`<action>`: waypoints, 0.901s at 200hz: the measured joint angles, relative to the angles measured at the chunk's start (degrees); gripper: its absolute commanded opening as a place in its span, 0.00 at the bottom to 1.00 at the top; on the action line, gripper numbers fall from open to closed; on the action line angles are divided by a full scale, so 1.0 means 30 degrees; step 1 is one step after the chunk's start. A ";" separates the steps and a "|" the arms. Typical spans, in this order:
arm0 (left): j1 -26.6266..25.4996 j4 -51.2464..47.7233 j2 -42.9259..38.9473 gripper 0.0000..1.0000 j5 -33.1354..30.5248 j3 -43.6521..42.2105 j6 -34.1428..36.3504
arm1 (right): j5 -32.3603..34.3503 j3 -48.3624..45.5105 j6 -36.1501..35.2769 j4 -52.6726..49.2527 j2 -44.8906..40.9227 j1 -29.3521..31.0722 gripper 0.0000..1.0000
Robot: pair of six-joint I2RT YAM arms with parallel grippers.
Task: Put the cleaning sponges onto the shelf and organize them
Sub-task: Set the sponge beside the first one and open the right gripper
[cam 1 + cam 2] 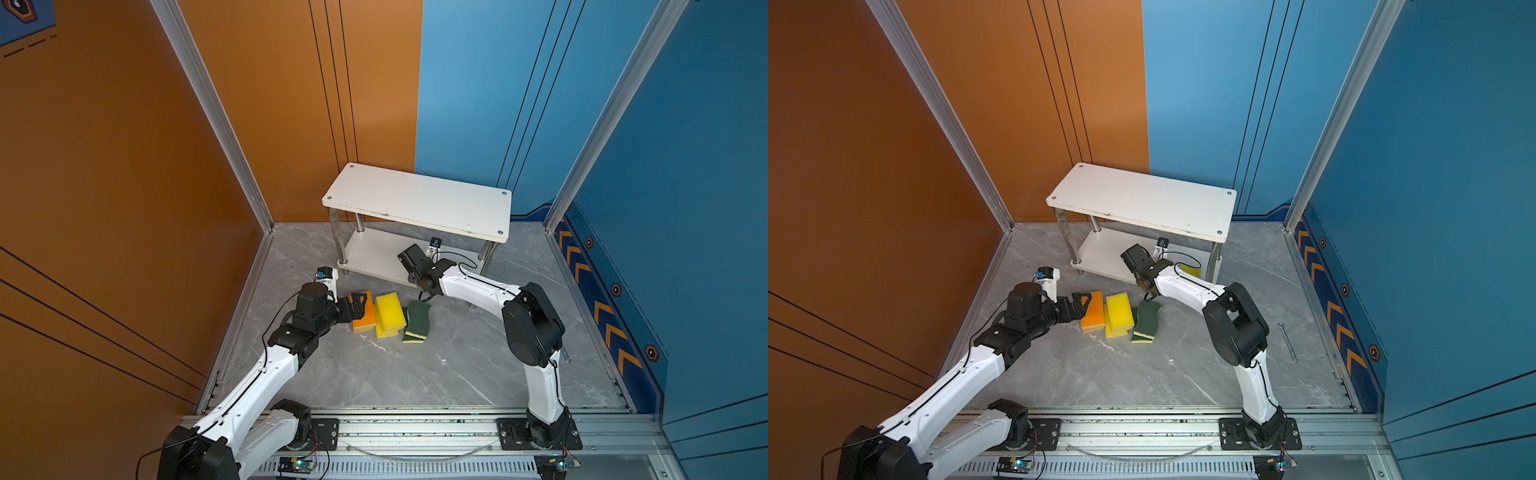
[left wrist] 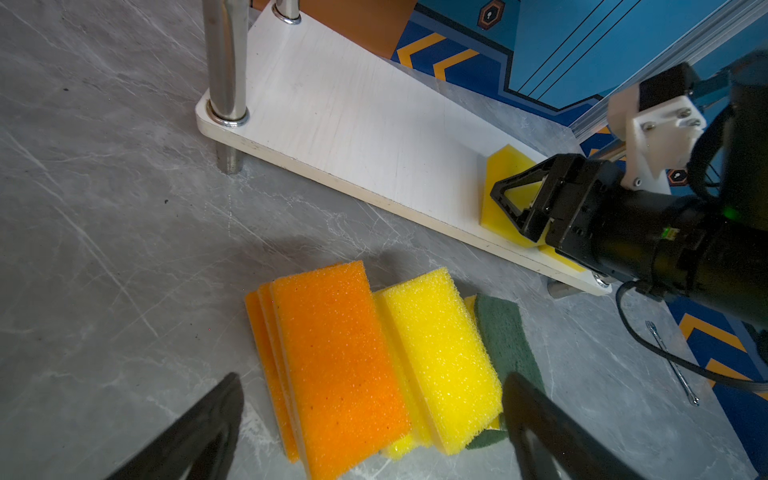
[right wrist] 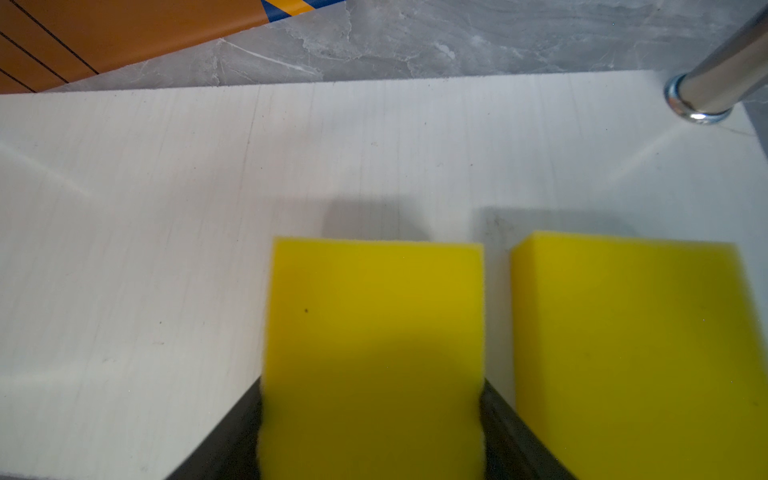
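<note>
The right gripper (image 3: pixel 372 419) has reached under the shelf (image 1: pixel 419 199) top and is setting a yellow sponge (image 3: pixel 374 332) flat on the lower board (image 2: pixel 353 120), toward its right end. Its jaws pinch the sponge by the long sides; the foam dents in where the fingers (image 3: pixel 494 411) press, so it is not let go yet. Right beside it, with a narrow gap between, lies a second yellow sponge (image 3: pixel 631 345), edges roughly parallel. That looks deliberate: laid side by side in a row, they leave the rest of the board free and read as tidy. The low, sideways reach makes sense too, since the top board blocks any approach from above.

The remaining sponges sit on the floor in front of the shelf, in three leaning stacks: orange pile (image 2: pixel 332 357) on the left, yellow pile (image 2: pixel 440 353) in the middle, green pads (image 1: pixel 417 320) on the right, each touching its neighbour. The left gripper (image 2: pixel 374 415) hovers low at the orange pile with jaws spread wide and nothing between them but air, lined up so the fingers could close across the top sponge. I'd judge it is waiting its turn while the other arm occupies the shelf.

A wrench (image 1: pixel 1287 341) lies on the floor far right, well apart from everything
</note>
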 measured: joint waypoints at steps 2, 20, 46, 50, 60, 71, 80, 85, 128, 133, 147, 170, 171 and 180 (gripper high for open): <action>0.0000 0.0000 0.0000 0.98 0.0000 0.0000 0.0000 | 0.0007 0.0000 -0.0007 0.0007 0.0000 0.0000 0.69; 0.0000 0.0000 0.0000 0.98 0.0000 0.0000 0.0000 | 0.0007 0.0015 -0.0007 0.0007 0.0080 0.0000 0.69; 0.0000 0.0000 0.0000 0.98 0.0000 0.0000 0.0000 | 0.0007 0.0036 0.0000 0.0029 0.0466 0.0000 0.71; 0.0000 0.0007 0.0000 0.98 0.0000 0.0000 0.0000 | 0.0007 0.0036 -0.0007 0.0029 0.0510 0.0000 0.71; 0.0000 0.0000 0.0000 0.98 0.0000 0.0000 0.0000 | 0.0007 0.0036 0.0000 0.0029 0.0554 0.0000 0.73; 0.0000 0.0007 0.0000 0.98 0.0000 0.0000 0.0000 | 0.0015 0.0036 0.0000 0.0022 0.0554 0.0000 0.74; 0.0000 0.0007 0.0000 0.98 0.0000 0.0000 0.0000 | 0.0007 0.0036 -0.0007 0.0022 0.0554 0.0000 0.74; 0.0000 0.0007 0.0000 0.98 0.0000 0.0000 0.0000 | 0.0007 0.0036 -0.0007 0.0022 0.0554 0.0000 0.74; 0.0015 0.0015 0.0000 0.97 0.0007 0.0000 0.0000 | 0.0015 0.0036 -0.0015 0.0022 0.0554 0.0000 0.74; 0.0015 0.0022 0.0000 0.97 0.0007 0.0000 0.0000 | 0.0015 0.0036 -0.0015 0.0022 0.0554 0.0000 0.74; 0.0015 0.0073 0.0000 0.98 0.0015 0.0000 0.0000 | 0.0022 0.0036 -0.0022 0.0022 0.0554 0.0000 0.74; 0.0022 0.0146 0.0000 0.98 0.0036 -0.0007 0.0000 | 0.0029 0.0036 -0.0080 0.0022 0.0554 0.0000 0.74; 0.0015 0.0146 0.0000 0.98 0.0044 -0.0007 0.0000 | 0.0029 0.0036 -0.0080 0.0022 0.0554 0.0000 0.74; 0.0022 0.0146 0.0000 0.98 0.0066 -0.0007 0.0000 | 0.0029 0.0036 -0.0087 0.0022 0.0554 0.0000 0.74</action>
